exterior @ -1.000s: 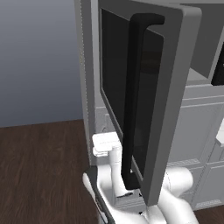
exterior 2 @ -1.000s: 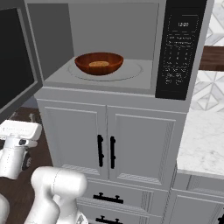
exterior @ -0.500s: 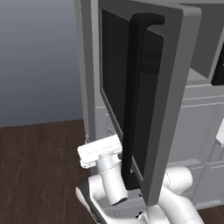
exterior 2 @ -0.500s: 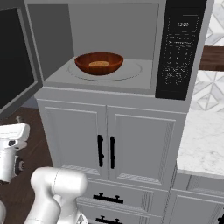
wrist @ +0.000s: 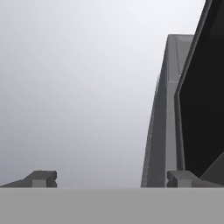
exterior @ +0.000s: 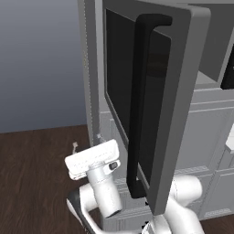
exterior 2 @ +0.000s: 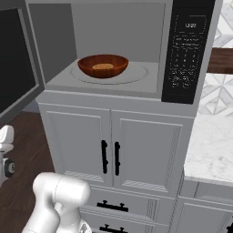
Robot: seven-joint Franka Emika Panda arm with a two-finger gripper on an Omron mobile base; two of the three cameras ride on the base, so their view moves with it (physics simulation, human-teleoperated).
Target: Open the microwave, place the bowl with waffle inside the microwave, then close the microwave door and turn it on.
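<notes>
The microwave stands open above grey cabinets, its inside light grey. Inside, on the round plate, sits the reddish-brown bowl with a pale waffle in it. The microwave door is swung far out toward me, its dark window and long black bar handle facing left. My gripper hangs low, left of the door's lower edge and apart from it, pointing up. In the hand view my gripper is open with nothing between the fingertips, and the door's dark glass is on the right.
A black control panel runs down the microwave's right side. Below it are grey cabinet doors with short black handles and drawers. A marble counter lies to the right. Dark wood floor spreads to the left.
The hand has slid left and slightly down, away from the door handle, and turned. The door and the bowl have not moved.
</notes>
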